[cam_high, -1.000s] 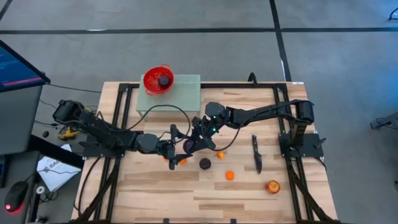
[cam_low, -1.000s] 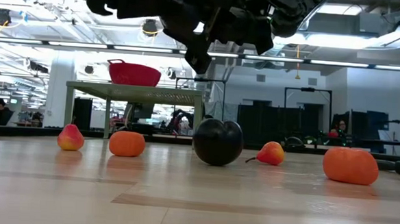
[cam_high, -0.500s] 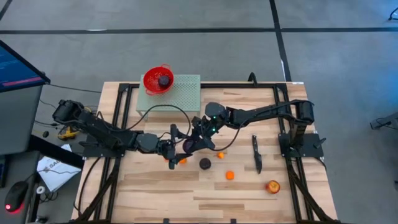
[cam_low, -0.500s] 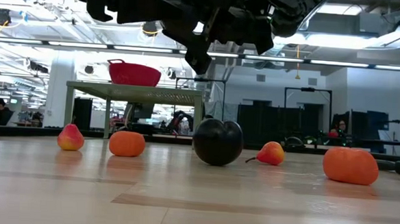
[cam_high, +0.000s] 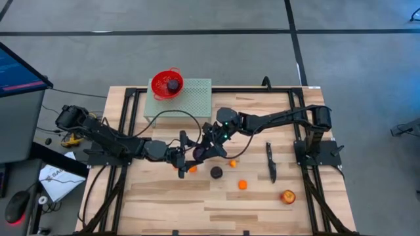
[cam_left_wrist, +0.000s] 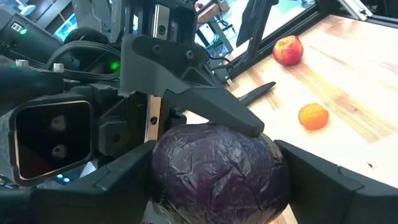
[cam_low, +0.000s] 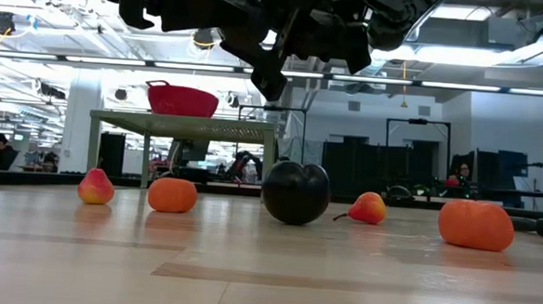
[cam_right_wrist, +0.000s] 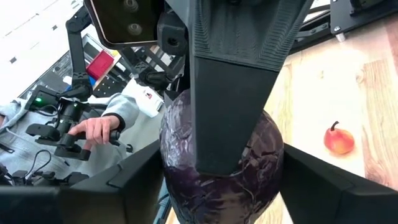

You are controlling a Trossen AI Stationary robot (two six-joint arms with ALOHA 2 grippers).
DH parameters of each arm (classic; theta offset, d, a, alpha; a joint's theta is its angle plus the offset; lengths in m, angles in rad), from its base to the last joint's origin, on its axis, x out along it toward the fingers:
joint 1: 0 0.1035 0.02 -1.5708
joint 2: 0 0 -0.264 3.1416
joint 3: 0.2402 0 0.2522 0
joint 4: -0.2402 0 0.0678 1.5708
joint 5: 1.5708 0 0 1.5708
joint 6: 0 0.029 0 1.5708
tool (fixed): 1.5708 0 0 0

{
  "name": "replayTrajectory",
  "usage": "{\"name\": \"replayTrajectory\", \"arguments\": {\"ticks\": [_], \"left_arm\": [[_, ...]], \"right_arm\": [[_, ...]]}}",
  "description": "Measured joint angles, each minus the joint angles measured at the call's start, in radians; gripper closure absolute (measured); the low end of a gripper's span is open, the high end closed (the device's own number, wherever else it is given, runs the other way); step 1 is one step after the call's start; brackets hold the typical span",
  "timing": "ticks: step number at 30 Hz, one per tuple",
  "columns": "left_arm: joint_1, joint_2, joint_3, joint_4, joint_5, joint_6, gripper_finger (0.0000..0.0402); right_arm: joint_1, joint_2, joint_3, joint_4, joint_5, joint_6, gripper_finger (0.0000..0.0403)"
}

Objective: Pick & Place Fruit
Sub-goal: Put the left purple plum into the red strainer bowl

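Note:
A dark purple cabbage (cam_high: 197, 154) is held in the air over the table's middle, between my two grippers. My left gripper (cam_high: 188, 157) reaches it from the table's left and my right gripper (cam_high: 206, 148) from the right; both are shut on it. A plum (cam_high: 216, 172) rests on the table, also in the low view (cam_low: 295, 192). A second plum (cam_high: 173, 84) lies in the red bowl (cam_high: 159, 86). Orange fruits (cam_high: 242, 185) (cam_high: 192, 169) (cam_high: 231, 163) and a red-yellow apple (cam_high: 287, 196) rest on the wood. My left gripper pinches the cabbage's two opposite sides (cam_left_wrist: 163, 180) between its two fingers, coming about level from the table's left. The cabbage is lifted clear of the table. My right gripper pinches the cabbage's other two sides (cam_right_wrist: 273, 168) between its two fingers, from the table's right, its fingers crossed with the left gripper's finger (cam_right_wrist: 230, 93).
A slim black knife (cam_high: 271, 162) lies right of centre. The red bowl stands on a green perforated stand (cam_high: 193, 98) at the far edge. Two small pear-like fruits (cam_low: 96, 186) (cam_low: 368, 208) show in the low view. A person's hand (cam_right_wrist: 93, 130) is at controls beyond the table.

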Motion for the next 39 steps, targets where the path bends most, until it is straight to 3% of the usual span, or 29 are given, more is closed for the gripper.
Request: {"name": "replayTrajectory", "arguments": {"ticks": [9, 12, 14, 17, 21, 24, 29, 34, 39], "left_arm": [[-0.022, -0.006, 0.000, 0.000, 0.002, -0.089, 0.0097], [-0.050, -0.020, 0.000, 0.000, -0.040, -0.146, 0.0100], [-0.079, -0.040, 0.000, -0.011, -0.122, -0.166, 0.0101], [-0.130, -0.086, 0.000, -0.018, -0.307, -0.166, 0.0100], [-0.160, -0.196, 0.000, -0.019, -0.609, -0.150, 0.0094], [-0.105, -0.311, 0.000, -0.019, -0.721, -0.130, 0.0094], [0.114, -0.486, 0.000, -0.021, -0.693, -0.020, 0.0098], [0.403, -0.548, -0.007, -0.037, -0.459, -0.091, 0.0097], [0.686, -0.483, -0.011, -0.192, -0.248, -0.290, 0.0098]], "right_arm": [[-0.069, -0.023, -0.001, -0.047, -0.101, 0.037, 0.0011], [-0.098, -0.047, -0.001, -0.166, -0.101, -0.012, 0.0010], [-0.111, -0.069, -0.002, -0.262, -0.075, -0.064, 0.0017], [-0.099, -0.119, -0.025, -0.332, 0.054, -0.127, 0.0026], [-0.017, -0.142, -0.087, -0.324, 0.304, -0.139, 0.0031], [0.063, -0.139, -0.114, -0.273, 0.505, -0.138, 0.0034], [0.161, -0.086, -0.115, -0.123, 0.682, -0.139, 0.0034], [0.199, -0.064, -0.114, 0.048, 0.683, -0.139, 0.0035], [0.202, -0.066, -0.114, 0.062, 0.684, -0.142, 0.0035]]}}
